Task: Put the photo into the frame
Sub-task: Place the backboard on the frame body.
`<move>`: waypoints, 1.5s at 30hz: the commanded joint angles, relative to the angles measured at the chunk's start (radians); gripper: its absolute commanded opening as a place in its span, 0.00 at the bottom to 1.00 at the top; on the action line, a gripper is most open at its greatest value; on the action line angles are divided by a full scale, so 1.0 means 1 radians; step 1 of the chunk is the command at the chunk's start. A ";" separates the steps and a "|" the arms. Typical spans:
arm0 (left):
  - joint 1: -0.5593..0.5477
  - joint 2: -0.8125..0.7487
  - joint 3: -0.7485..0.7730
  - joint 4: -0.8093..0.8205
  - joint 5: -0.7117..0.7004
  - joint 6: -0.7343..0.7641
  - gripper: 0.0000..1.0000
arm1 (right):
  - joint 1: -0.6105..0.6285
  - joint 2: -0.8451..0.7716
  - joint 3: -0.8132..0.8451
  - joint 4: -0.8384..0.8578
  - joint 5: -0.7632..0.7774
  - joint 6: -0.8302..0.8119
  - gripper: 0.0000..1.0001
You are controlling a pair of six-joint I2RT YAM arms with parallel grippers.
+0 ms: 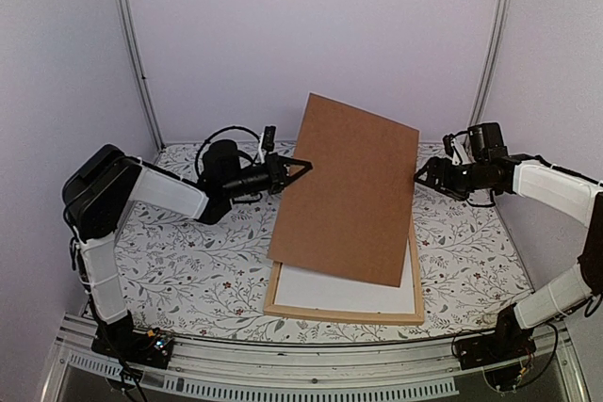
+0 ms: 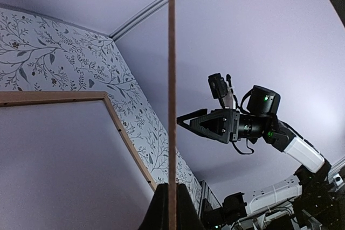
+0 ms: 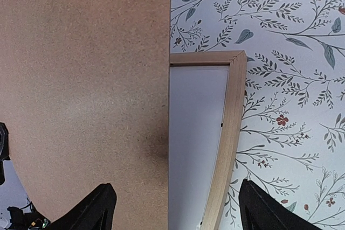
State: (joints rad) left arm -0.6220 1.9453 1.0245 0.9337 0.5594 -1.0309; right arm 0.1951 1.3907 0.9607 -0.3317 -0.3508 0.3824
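The frame (image 1: 339,314) of light wood lies flat on the floral cloth, near the front. A white sheet (image 1: 339,291) fills it; no printed side shows, so I cannot tell whether this is the photo. A brown backing board (image 1: 349,185) hangs tilted over the frame, its far end raised. My left gripper (image 1: 300,168) is shut on the board's left edge (image 2: 171,79), seen thin between my fingers (image 2: 171,208). My right gripper (image 1: 419,176) is open beside the board's right edge, touching nothing. In the right wrist view its jaws (image 3: 175,187) straddle the board (image 3: 81,79), the white sheet (image 3: 194,133) and the frame bar (image 3: 226,144).
A floral tablecloth (image 1: 188,251) covers the table. Pale walls with metal rails (image 1: 132,44) close in the back and sides. An aluminium rail (image 1: 283,364) runs along the near edge by the arm bases.
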 commanded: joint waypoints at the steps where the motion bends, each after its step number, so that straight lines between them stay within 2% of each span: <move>1: -0.024 0.013 -0.010 0.166 -0.038 -0.046 0.00 | -0.004 -0.009 -0.012 0.003 -0.002 0.005 0.82; 23: -0.056 0.075 -0.139 0.361 -0.090 -0.230 0.00 | -0.005 0.013 -0.039 0.006 0.005 0.000 0.82; 45: -0.099 0.127 -0.161 0.324 -0.107 -0.161 0.00 | -0.003 0.016 -0.066 0.008 0.015 -0.004 0.82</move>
State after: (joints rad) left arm -0.6960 2.0693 0.8692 1.1774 0.4503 -1.2171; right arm 0.1951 1.3964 0.9081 -0.3325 -0.3492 0.3813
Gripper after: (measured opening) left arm 0.036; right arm 0.823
